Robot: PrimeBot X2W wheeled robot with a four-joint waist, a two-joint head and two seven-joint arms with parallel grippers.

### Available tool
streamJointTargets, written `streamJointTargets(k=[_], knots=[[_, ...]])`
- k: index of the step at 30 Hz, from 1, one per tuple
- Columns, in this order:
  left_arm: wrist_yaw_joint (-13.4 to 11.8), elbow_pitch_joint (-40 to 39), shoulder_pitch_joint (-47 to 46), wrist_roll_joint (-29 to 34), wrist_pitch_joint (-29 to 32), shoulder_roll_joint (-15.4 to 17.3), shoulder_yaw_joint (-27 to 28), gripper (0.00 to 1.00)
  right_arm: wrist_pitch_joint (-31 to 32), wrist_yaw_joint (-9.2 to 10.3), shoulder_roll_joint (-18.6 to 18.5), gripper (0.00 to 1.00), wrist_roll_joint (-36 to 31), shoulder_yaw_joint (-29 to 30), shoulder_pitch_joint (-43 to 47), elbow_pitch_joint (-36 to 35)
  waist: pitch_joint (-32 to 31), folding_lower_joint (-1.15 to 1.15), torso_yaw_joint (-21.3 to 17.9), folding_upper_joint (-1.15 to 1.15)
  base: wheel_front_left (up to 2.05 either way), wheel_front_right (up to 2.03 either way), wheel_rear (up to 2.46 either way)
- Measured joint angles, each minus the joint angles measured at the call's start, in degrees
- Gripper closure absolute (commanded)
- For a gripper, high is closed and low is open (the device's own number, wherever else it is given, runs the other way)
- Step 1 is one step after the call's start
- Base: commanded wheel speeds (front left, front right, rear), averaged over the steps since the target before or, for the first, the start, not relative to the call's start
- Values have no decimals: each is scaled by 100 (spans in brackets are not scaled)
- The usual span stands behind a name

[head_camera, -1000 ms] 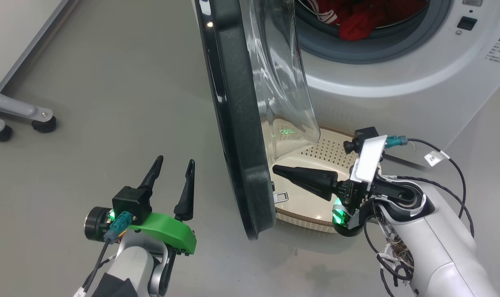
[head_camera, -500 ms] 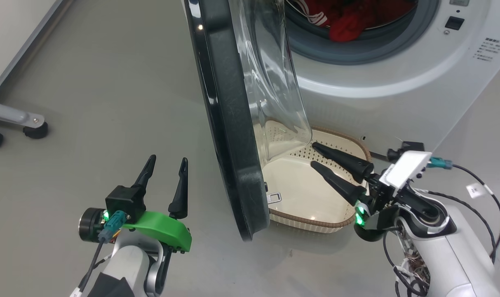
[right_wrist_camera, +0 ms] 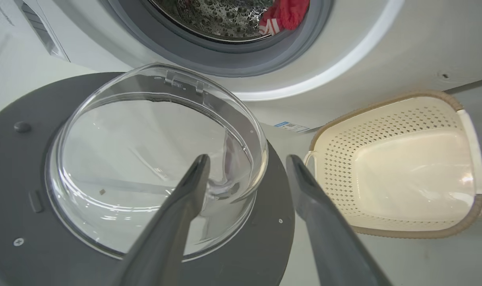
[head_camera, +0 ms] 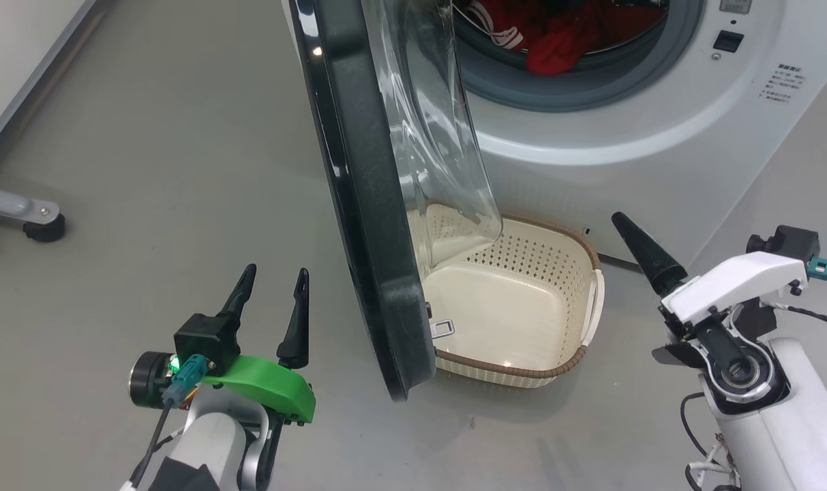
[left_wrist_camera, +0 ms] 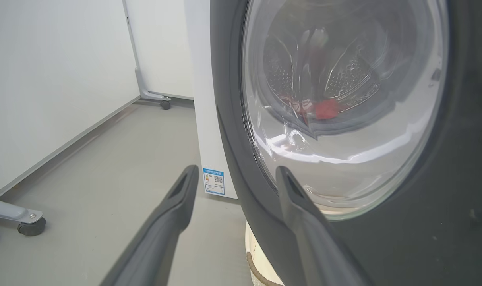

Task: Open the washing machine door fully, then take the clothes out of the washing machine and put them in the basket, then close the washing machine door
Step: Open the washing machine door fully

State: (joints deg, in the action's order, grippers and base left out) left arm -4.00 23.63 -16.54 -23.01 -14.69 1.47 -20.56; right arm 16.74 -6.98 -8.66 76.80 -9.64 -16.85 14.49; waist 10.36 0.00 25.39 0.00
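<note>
The washing machine [head_camera: 624,157] stood on the grey floor [head_camera: 147,157] with its drum mouth uncovered. Its door [head_camera: 362,218] jutted out roughly square to the front, edge-on in the head view. It was therefore judged only part-way open, with the first step not yet finished. The basket [head_camera: 536,252] lay empty on the floor just in front of the machine, its left end tucked under the door's glass bowl [right_wrist_camera: 153,159]. The clothes [head_camera: 556,48], red with white stripes, lay inside the drum near its lip.

The right claw [right_wrist_camera: 248,159] hung released, fingers spread and grasping nothing, on the inner side of the door and to the right of the basket. The left claw [head_camera: 275,276] was likewise released and empty, low beside the door's outer face.

To finish the swing well, the right claw would likely do best pressing on the flat grey ring around the bowl. A spot out near the free edge would give the most leverage, whereas the curved glass could let a finger skid. The push should pass above the basket so that it is not knocked. The left claw sat in the door's probable path and would need to draw aside first.
</note>
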Motion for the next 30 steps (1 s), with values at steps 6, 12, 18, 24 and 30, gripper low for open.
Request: streamJointTargets(k=[6, 12, 18, 24, 30], knots=[[0, 1, 5, 0, 0, 0, 5, 0, -881, 0, -207, 0, -1071, -319, 87, -201, -28, 0, -23, 0, 0, 0, 0], [0, 7, 8, 8, 0, 1, 20, 0, -1796, 0, -573, 0, -2473, -817, 85, -318, -56, 0, -51, 0, 0, 0, 0], [0, 8, 10, 9, 0, 1, 42, 0, -2687, 0, -744, 0, -3551, -911, 73, -237, -74, 0, -81, 0, 0, 0, 0], [0, 9, 11, 9, 0, 1, 52, 0, -3242, 324, -757, 0, -4291, -992, 73, 18, -76, 0, -116, 0, 0, 0, 0], [0, 16, 13, 9, 0, 1, 51, 0, -3160, 578, -711, 0, -4636, -1120, 93, 326, -85, 0, -132, 0, 0, 0, 0]])
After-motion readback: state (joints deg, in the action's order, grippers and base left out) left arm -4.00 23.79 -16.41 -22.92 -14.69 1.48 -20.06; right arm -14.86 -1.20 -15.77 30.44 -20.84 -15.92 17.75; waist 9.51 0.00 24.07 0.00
